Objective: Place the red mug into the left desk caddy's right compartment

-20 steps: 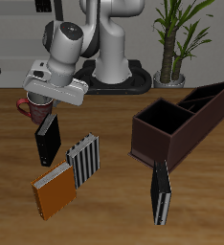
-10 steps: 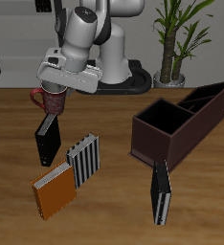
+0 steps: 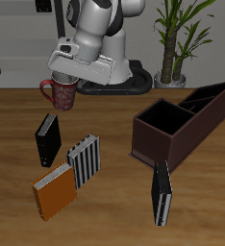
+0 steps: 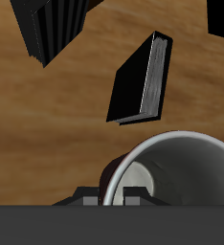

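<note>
Table [image 3: 114,207] unchanged; red mug [image 3: 63,93] now higher, nearer left desk caddy [image 3: 182,122], jaws clamped on it

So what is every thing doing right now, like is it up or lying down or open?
red mug: upright, lifted off the table, held at the rim.
gripper: shut on the red mug.
left desk caddy: open-topped, resting on the table.
right compartment: nothing visible inside.
black book: standing upright.
striped book: standing upright.
orange book: standing upright.
dark book: standing upright before the caddy.
</note>
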